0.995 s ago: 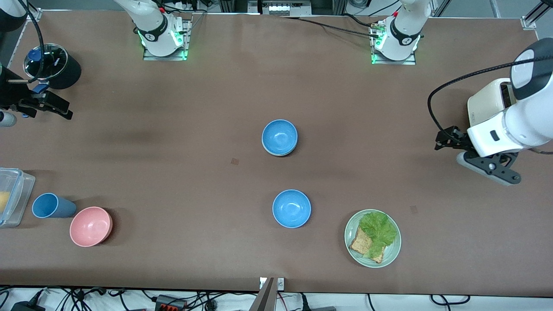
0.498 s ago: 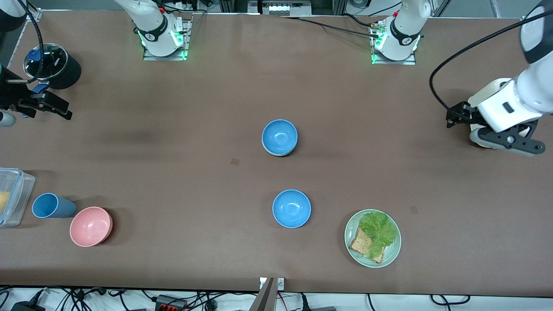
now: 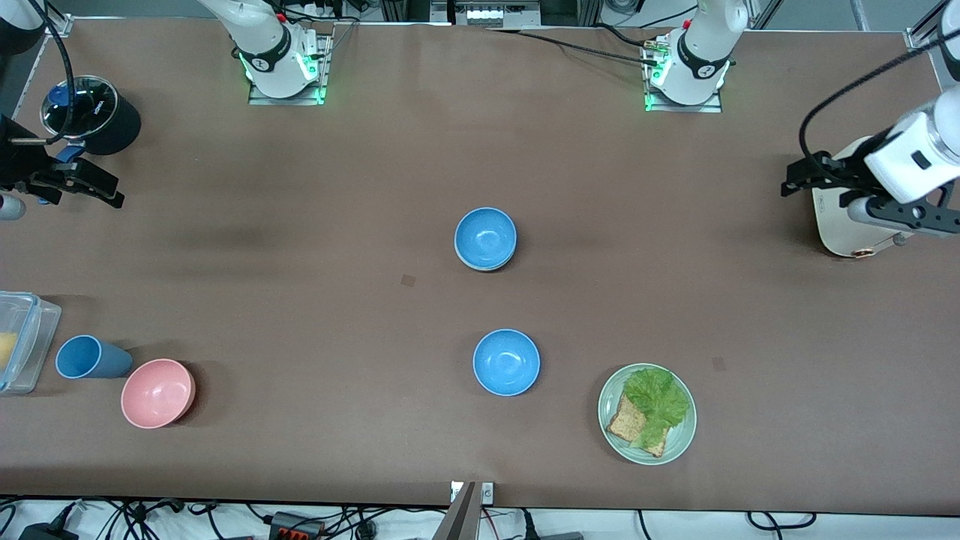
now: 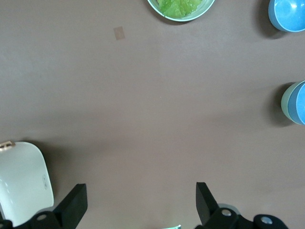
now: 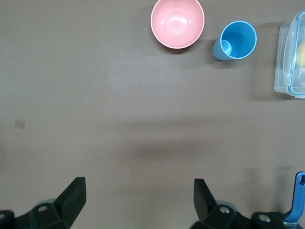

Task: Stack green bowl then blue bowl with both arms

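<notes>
Brown table | blue bowls: two | left pincer, right pincer: apart

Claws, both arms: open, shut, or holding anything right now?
Left claw: open, empty, up over the table's end by the white appliance.
Right claw: open, empty, over the table's other end near the black container.

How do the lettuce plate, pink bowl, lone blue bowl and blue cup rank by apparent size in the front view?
1. Lettuce plate, clearly widest.
2. Pink bowl and lone blue bowl: alike, no ranking.
3. Blue cup, smallest.
</notes>
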`<state>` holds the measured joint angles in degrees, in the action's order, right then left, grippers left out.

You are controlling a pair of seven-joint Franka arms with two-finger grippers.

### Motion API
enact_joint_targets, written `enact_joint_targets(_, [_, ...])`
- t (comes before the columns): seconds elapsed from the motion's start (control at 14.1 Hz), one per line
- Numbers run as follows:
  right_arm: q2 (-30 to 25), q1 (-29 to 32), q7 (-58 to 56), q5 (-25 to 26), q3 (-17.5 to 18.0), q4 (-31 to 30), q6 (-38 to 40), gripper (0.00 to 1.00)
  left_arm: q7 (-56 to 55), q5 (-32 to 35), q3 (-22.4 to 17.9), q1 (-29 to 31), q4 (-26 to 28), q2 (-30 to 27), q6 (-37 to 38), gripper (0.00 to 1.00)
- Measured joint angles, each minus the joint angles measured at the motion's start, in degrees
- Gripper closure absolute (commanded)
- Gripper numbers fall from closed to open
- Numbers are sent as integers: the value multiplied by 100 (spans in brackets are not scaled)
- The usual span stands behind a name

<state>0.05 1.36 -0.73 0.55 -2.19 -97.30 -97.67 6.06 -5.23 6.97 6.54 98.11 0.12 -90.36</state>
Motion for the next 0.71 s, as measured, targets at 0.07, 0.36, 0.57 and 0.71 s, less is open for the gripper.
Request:
enact_joint_targets(0.07, [0,0,1,0,-6,0,0,0,-167,0,-7,-58,46,-51,-3,0])
enact_joint_targets(0.36, [0,2,2,0,-23,0,0,0,-370,101,-24,-232,76,-82,-5,0])
enact_joint_targets(0.57, [0,2,2,0,-24,0,1,0,-387,377,-27,-285,75,-83,-10,0])
enact_joint_targets(0.71, [0,2,6,0,-26,0,-1,0,-387,483,-33,-289,71,-84,-10,0])
